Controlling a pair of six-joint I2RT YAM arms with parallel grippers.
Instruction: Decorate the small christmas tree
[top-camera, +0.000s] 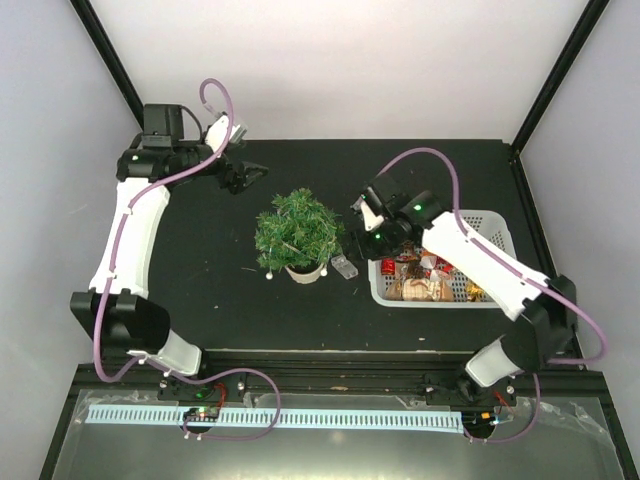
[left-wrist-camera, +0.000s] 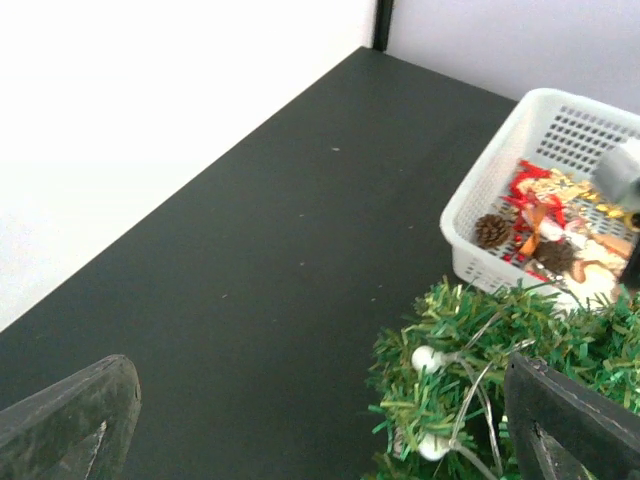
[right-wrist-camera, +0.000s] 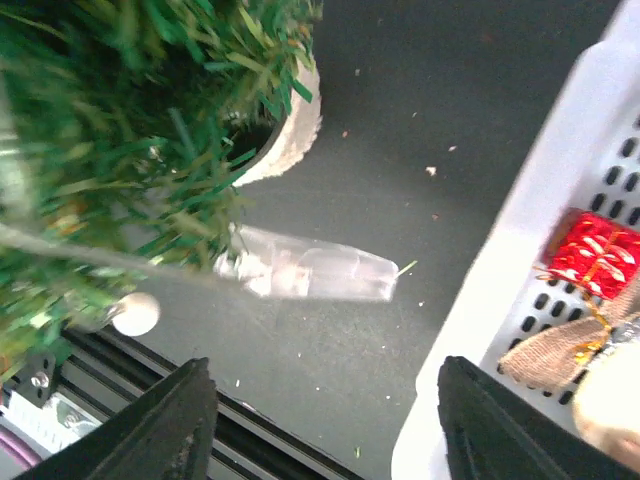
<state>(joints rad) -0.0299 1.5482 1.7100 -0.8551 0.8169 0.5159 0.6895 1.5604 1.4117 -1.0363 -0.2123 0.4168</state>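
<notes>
Black table top (top-camera: 200, 280): carries every item below. White perforated plastic basket (top-camera: 432, 302): right half of the table, filled with small ornaments, among them a red foil gift parcel (right-wrist-camera: 592, 255) and a brown pine cone (left-wrist-camera: 491, 230). Miniature bushy green artificial christmas tree (top-camera: 298, 228): upright at table centre on a whitish round base (top-camera: 305, 272), just left of the basket and apart from it, with a thin wire and white beads (right-wrist-camera: 134, 313) threaded through its needles. Left gripper (top-camera: 248, 178): far and left of the tree, fingers spread wide and empty, with the tree at the lower right of its wrist view, beside the right-hand finger. Right gripper (right-wrist-camera: 325, 410): hovers over the strip of table between tree and basket, fingers parted and holding nothing, with the tree on its left and the basket wall on its right. Clear oblong plastic case (right-wrist-camera: 315, 272): flat on the table just right of the tree base, directly below the right gripper, its long axis running from tree toward basket, its wire running into the branches. Judgement: the right arm is much the nearer to the ornaments, which lie a short reach to its right, so the next pick probably falls to it. The tree stands near for hanging.
</notes>
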